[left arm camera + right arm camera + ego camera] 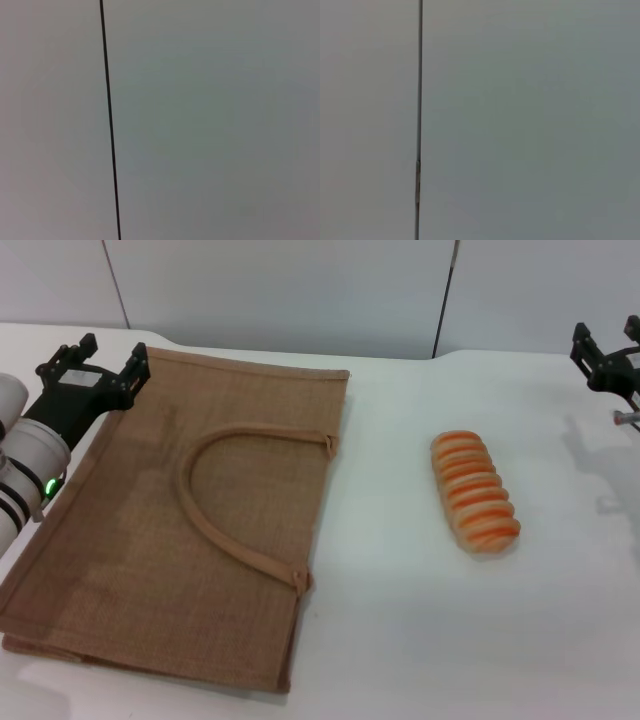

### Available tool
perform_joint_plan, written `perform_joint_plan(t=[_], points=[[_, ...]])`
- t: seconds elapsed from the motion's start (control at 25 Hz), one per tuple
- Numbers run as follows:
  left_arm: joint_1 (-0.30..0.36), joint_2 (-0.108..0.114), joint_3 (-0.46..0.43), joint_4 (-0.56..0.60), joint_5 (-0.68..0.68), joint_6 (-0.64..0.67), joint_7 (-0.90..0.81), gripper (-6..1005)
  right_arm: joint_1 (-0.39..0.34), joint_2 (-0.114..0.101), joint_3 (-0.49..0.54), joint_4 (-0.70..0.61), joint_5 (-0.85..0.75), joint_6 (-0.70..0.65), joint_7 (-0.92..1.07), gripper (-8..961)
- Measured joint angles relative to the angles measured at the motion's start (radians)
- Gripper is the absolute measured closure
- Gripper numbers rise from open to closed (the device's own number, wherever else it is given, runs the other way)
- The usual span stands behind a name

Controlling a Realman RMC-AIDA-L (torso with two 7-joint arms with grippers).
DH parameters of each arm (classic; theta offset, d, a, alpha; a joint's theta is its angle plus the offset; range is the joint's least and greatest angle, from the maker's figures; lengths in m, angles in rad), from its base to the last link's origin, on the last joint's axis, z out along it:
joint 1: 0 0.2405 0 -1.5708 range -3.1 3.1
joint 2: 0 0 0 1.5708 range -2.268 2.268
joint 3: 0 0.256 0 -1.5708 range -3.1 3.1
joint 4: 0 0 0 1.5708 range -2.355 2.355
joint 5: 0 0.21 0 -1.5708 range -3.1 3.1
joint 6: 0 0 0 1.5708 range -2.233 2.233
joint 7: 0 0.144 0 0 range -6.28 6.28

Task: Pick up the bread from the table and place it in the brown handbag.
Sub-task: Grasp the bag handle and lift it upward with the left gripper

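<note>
the bread [475, 492] lies on the white desk [400, 620], well apart from the brown handbag [170, 540], which lies flat on the left with one handle [215, 505] looped on top. the left gripper [95, 365] hangs over the bag's far left corner, fingers spread, empty. the right gripper [603, 357] sits at the far right edge; it is part open and empty.

The flat tan-brown woven jute handbag [170, 530] lay on the left half of the smooth white table [400, 640], its looped handle [225, 495] resting on top. The ridged orange-and-cream bread loaf [474, 491] sat well to its right.
</note>
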Motion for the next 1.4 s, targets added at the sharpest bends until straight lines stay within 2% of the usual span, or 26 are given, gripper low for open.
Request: perform_joint_plan(t=[0.72, 1.08, 1.4], points=[[-0.003, 0.0, 0.004, 0.003, 0.001, -0.004, -0.024, 384, 0.0, -0.001, -0.003, 0.004, 0.0, 0.003, 0.0, 288], [-0.003, 0.001, 0.013, 0.006, 0.008, -0.005, -0.046, 394, 0.016, -0.002, -0.004, 0.001, 0.0, 0.062, 0.0, 289], [-0.015, 0.01, 0.055, 0.011, 0.074, -0.005, -0.153, 403, 0.014, -0.002, -0.004, 0.004, 0.0, 0.065, 0.001, 288]])
